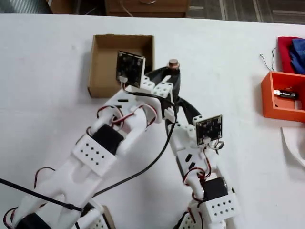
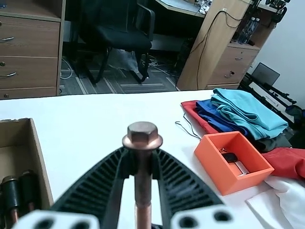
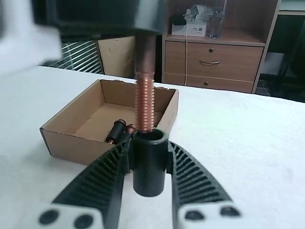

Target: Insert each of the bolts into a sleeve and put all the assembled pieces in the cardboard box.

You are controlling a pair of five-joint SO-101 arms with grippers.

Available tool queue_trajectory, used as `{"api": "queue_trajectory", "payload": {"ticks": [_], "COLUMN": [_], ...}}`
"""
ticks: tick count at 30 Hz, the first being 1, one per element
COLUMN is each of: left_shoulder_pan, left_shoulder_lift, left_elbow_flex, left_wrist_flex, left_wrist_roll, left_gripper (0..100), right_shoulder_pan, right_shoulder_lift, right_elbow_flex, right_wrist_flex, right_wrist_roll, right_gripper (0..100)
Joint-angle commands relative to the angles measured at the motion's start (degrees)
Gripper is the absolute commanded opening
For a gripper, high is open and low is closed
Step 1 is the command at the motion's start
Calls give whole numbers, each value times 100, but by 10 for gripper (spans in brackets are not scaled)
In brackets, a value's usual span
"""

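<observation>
Copper-coloured metal bolt with a flanged hexagonal head [image 2: 142, 136] meets short black cylindrical sleeve [image 3: 150, 167] above the white tabletop [image 1: 228, 57], just beside the open brown cardboard box [image 1: 102, 67]. The left gripper [image 2: 142, 160] has its black ribbed jaws pinching the bolt's shank just under the head, and the right gripper [image 3: 149, 151] has its jaws pinching the sleeve upright, with the bolt's threaded tip sitting at the sleeve's mouth. The join looks only just begun, and the likeliest trouble is alignment: if the bolt leans off the sleeve's axis, the threads may catch on the rim and jam, and further pressure could tilt the bolt in its grip or push the sleeve down through the right jaws. A release before the shank is fully seated could drop either part onto the tabletop, outside the box. By count there are two arms, one bolt and one sleeve in the air, two finished bolt-and-sleeve pieces [image 3: 118, 131] lying together on the floor of the one cardboard box, and one shallow orange plastic tray [image 2: 250, 177] well apart to the side
</observation>
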Motion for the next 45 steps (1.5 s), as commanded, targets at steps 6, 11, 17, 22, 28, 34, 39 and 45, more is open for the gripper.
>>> {"api": "queue_trajectory", "payload": {"ticks": [6, 11, 17, 22, 28, 34, 39, 45], "left_shoulder_pan": [88, 264, 255, 229, 264, 273, 229, 220], "left_shoulder_lift": [-246, -246, -237, -237, -132, 677, 712, 712], "left_elbow_flex": [180, 145, 136, 180, 136, -303, -945, -1138], "left_wrist_flex": [-35, -35, -44, -26, 132, 484, 1073, 1881], "left_wrist_roll": [0, 0, 0, 0, -26, -35, -35, -26], "left_gripper": [24, 25, 25, 25, 26, 26, 27, 160], "right_shoulder_pan": [-48, -48, -48, -48, -48, -48, -48, -48], "right_shoulder_lift": [-110, -110, -110, -110, -110, -110, -110, -110], "right_elbow_flex": [-62, -62, -62, -62, -62, -62, -62, -62], "right_wrist_flex": [-145, -145, -145, -145, -145, -145, -145, -145], "right_wrist_roll": [44, 44, 35, 35, 35, 35, 35, 35], "right_gripper": [21, 21, 21, 21, 21, 21, 21, 21]}}
